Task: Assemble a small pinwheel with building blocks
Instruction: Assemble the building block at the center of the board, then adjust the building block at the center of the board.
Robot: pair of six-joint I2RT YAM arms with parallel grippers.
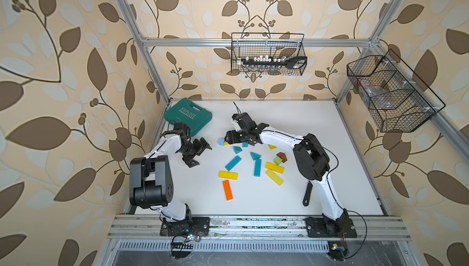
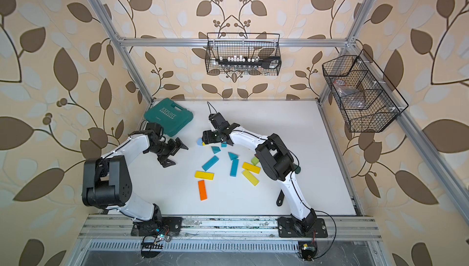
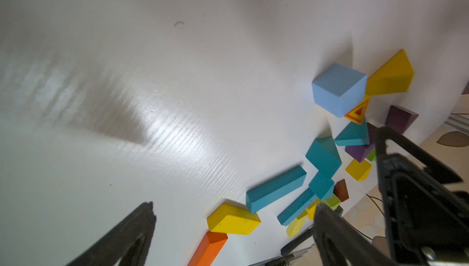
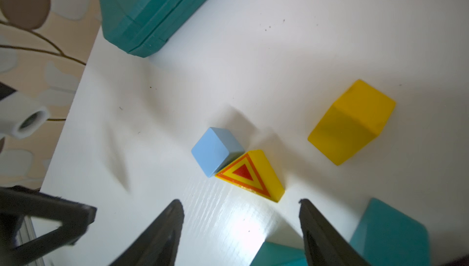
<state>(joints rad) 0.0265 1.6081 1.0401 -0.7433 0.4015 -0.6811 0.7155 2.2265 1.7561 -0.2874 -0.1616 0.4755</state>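
The building blocks lie scattered mid-table: an orange bar [image 1: 227, 190], yellow bars [image 1: 228, 175] [image 1: 274, 167], teal bars [image 1: 233, 162] [image 1: 257, 167], teal wedges [image 1: 237, 149], and a green cube [image 1: 278, 161] beside a brown block [image 1: 282, 156]. My right gripper [image 4: 239, 202] is open and empty, just short of a yellow wedge with a red triangle face [image 4: 253, 173]. That wedge touches a pale blue cube [image 4: 215, 150]. A plain yellow block [image 4: 352, 122] lies apart from them. My left gripper [image 1: 205, 155] hangs wide open and empty left of the pile, with its jaws [image 3: 234, 207] facing the blocks.
A shut teal case [image 1: 188, 117] lies at the table's back left, close behind the left arm. A dark toy wrench [image 1: 307, 193] lies by the right arm's base. Two wire baskets hang on the walls: one at the back [image 1: 266, 54], one on the right [image 1: 390, 94].
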